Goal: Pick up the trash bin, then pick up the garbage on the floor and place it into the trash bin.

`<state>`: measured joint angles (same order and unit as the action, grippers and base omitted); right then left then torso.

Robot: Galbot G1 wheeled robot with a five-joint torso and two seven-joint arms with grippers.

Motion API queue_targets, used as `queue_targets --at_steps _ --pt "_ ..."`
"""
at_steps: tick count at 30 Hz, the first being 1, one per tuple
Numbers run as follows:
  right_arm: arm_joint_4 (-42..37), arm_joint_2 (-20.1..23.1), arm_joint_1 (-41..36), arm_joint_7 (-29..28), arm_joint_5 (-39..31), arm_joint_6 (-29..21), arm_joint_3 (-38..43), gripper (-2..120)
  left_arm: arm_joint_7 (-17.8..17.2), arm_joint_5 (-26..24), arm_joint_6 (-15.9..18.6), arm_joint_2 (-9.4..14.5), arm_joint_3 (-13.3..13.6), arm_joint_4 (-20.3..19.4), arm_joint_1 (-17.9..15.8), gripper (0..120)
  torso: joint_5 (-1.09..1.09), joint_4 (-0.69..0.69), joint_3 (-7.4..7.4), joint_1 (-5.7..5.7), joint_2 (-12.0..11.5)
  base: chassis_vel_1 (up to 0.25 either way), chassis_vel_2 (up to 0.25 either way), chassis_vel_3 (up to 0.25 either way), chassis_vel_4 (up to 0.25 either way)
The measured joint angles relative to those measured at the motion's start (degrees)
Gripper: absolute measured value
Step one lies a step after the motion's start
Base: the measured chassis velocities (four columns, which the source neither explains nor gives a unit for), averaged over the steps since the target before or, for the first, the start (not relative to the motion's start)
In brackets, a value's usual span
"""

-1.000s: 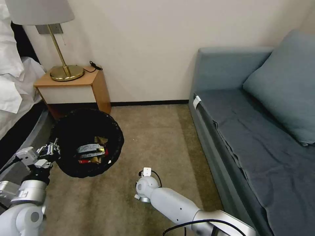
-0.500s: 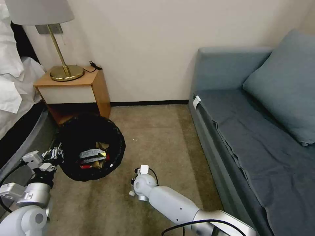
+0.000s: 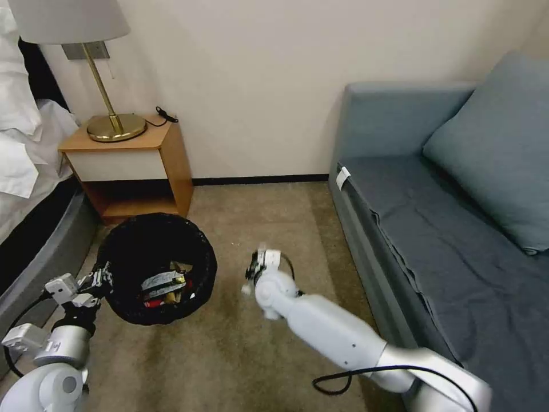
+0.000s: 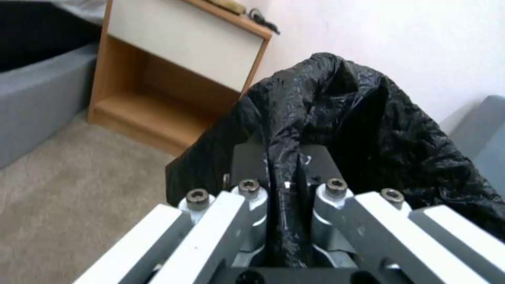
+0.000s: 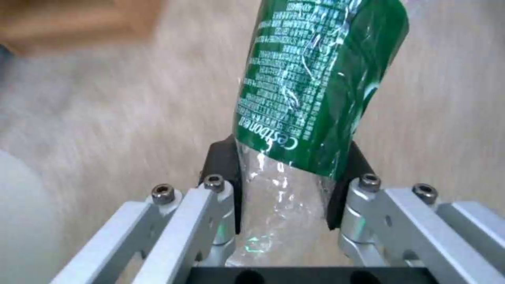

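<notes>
One trash bin (image 3: 123, 254) is being recorded, black-lined, held off the floor. One green-labelled bottle (image 5: 315, 90) is being counted, clamped in the right hand (image 5: 287, 185). Several litter pieces (image 3: 164, 285) are being noted inside the bin; their exact number cannot be told. Two hands are being listed: the right, and the left hand (image 4: 284, 177) pinched on the bin's liner. One lamp (image 3: 86, 63), one nightstand (image 3: 134, 157), one sofa (image 3: 434, 229) and one cushion (image 3: 497, 149) are being entered.
</notes>
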<state>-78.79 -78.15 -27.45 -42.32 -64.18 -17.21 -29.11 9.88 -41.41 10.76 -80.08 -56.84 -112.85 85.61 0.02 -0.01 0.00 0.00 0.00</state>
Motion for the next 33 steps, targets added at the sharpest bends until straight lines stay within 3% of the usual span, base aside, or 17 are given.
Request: queue_targets --at_steps 10,21,24,27,33 --pt "-10.0 2.6 7.1 5.3 11.9 2.7 -1.6 25 -0.3 0.4 0.5 0.0 1.4 2.6 -0.1 6 -0.01 0.01 0.00 -0.01 0.0 0.000 0.000 0.000 0.000" --pt "-20.1 4.5 11.3 13.9 17.0 6.5 -5.3 25 -0.9 0.3 1.3 -0.1 3.3 4.3 -1.0 6 -0.02 0.01 0.00 0.00 0.0 0.000 0.000 0.000 0.000" --pt "-21.4 5.1 9.3 16.4 20.4 7.4 -7.0 25 -0.9 0.0 1.6 -0.1 3.5 4.4 -1.0 6 -0.02 0.01 -0.01 0.00 0.0 0.000 0.000 0.000 0.000" --pt "-20.3 5.4 4.1 20.6 29.6 11.1 -8.8 25 -0.7 0.0 1.7 -0.1 3.9 4.5 -1.0 6 -0.01 0.01 -0.01 0.00 0.0 0.000 0.000 0.000 0.000" --pt "-16.3 4.4 -2.6 23.9 36.7 14.0 -10.2 25 -0.5 0.2 1.8 -0.4 4.7 4.3 -0.7 6 -0.02 0.00 0.00 -0.01 0.0 0.000 0.000 0.000 0.000"
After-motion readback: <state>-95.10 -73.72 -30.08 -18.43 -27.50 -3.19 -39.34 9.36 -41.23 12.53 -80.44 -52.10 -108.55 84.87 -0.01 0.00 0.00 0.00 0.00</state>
